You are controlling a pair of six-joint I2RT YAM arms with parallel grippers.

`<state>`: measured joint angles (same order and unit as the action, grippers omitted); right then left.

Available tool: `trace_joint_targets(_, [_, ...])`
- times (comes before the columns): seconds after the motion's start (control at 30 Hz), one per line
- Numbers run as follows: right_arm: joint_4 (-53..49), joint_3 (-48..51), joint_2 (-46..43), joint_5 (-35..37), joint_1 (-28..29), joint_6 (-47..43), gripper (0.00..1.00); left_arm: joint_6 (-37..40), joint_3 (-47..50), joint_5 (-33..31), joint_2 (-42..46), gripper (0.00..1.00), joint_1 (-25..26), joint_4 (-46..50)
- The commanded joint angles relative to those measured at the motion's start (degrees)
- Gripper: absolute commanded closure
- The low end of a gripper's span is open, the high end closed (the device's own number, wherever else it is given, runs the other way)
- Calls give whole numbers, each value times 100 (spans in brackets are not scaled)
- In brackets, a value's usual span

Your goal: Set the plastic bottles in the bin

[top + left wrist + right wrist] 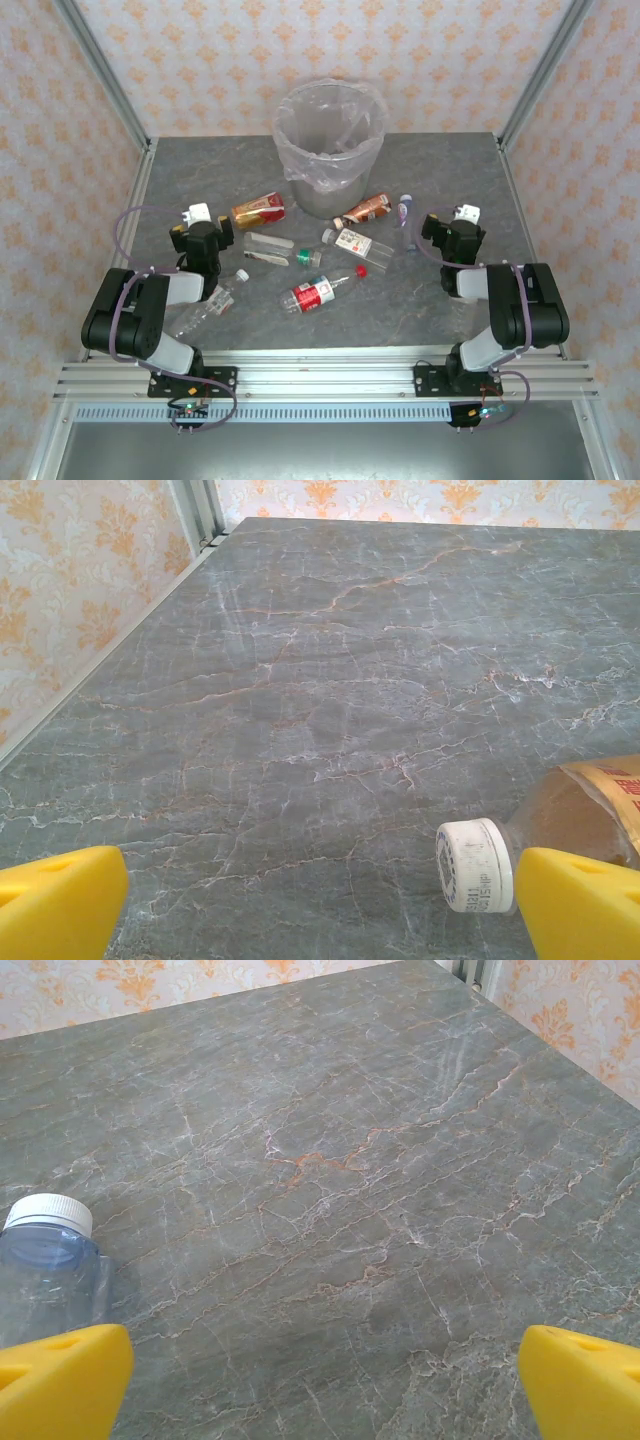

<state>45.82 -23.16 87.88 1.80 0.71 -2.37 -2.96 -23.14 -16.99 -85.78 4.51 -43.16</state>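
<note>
Several plastic bottles lie scattered on the grey marbled table [450, 160] in front of the bin [328, 150], a translucent wastebasket with a clear bag liner. Among them are an orange-gold labelled bottle [258, 211], a brown labelled one [362, 210] and a red labelled one [318, 293]. My left gripper [205, 226] [320, 910] is open and empty, low over the table. The orange-gold bottle's white cap [475, 865] lies just inside its right finger [580, 905]. My right gripper [450, 230] [325, 1385] is open and empty, with a bluish bottle [50, 1270] [406, 215] by its left finger [60, 1380].
A white-labelled, white-capped bottle [357, 245], a clear green-capped one [275, 248] and a clear bottle [210, 303] beside the left arm lie mid-table. Metal frame posts [100, 70] and patterned walls enclose the table on three sides.
</note>
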Motion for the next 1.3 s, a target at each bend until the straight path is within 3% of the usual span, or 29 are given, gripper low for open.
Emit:
trace_joint_targets(0.0, [76, 18, -60, 127, 35, 71, 1, 24, 20, -183, 36, 0, -6, -177])
trace_joint_targets(0.93, [24, -17, -62, -53, 39, -17, 1, 30, 28, -175, 35, 0, -7, -201])
trace_joint_targets(1.27, [-1255, -360, -986, -260, 35, -101, 1, 72, -389, -143, 962, 0, 3, 1218])
